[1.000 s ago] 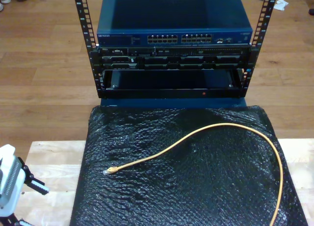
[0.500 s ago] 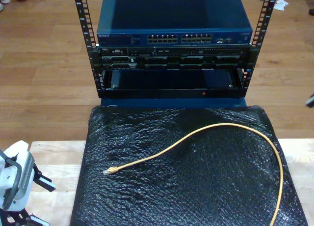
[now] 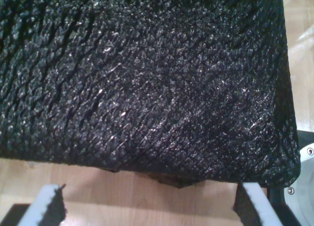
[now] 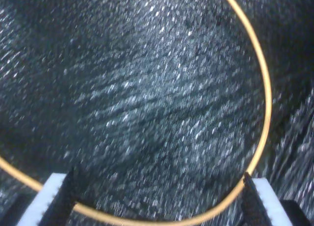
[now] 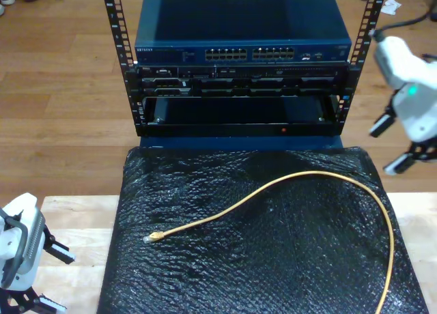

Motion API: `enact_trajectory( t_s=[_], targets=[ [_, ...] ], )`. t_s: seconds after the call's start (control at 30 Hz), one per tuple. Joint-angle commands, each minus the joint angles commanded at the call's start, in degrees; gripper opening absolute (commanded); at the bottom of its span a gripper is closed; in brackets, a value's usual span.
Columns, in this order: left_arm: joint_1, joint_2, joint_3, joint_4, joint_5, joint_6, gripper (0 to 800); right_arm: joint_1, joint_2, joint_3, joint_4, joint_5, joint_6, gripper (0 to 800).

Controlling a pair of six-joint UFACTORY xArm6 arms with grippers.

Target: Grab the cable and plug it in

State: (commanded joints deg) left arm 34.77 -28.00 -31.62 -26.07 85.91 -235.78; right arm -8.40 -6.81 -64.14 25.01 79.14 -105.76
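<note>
Item: cable [image 5: 273,188], yellow-orange, untouched
- Location: loose on the black padded sheet [image 5: 273,273] over the wooden counter [image 5: 68,218]; one wide arc from the sheet's near edge at the exterior view's right, up and round, then down toward the exterior view's left
- End fitting: small clear plug [image 5: 151,237], flat on the sheet, well apart from the blue switch [image 5: 242,27] and its port rows [image 5: 251,54] in the rack [image 5: 116,48] beyond

Risks, as judged
- Grip taken mid-length instead of near the plug: free end likely to droop and swing, hard to aim at a port
- Sheet soft and dimpled: fingers pressed too low likely to snag or bunch it and drag the cable off line
- Plug turned latch-side wrong at pickup: likely to jam at the port mouth
- Thin round cable: apt to roll or slip out of a shallow pinch
- Two arms over one sheet: collision possible with both reaching for the same stretch

Tools
- my first tool [image 3: 149,206]: fingers wide apart, nothing between them, touching nothing; above bare counter just beside the sheet's edge
- my second tool [image 4: 159,199]: fingers wide apart, empty; above the cable's bend, which crosses between the fingertips in the second wrist view; contact not apparent, picture blurred
</note>
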Motion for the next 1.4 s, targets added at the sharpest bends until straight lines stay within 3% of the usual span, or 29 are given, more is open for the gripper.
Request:
enact_trajectory(
  t_s=[0.63, 1.03, 1.4],
  targets=[
    [0.18, 0.0, 0.18, 0.0, 0.09, 0.0, 799, 10.37, 0.62, 0.09, 0.35, -1.32, 5.27, 783],
    [0.26, -0.09, 0.18, 0.0, 0.18, 0.09, 799, 12.13, 2.73, -1.41, 11.78, -1.49, 5.01, 776],
    [0.26, -0.26, 0.09, 0.0, 0.18, 0.09, 799, 12.22, 3.6, -1.41, 12.31, -1.85, 4.92, 777]
  ],
)
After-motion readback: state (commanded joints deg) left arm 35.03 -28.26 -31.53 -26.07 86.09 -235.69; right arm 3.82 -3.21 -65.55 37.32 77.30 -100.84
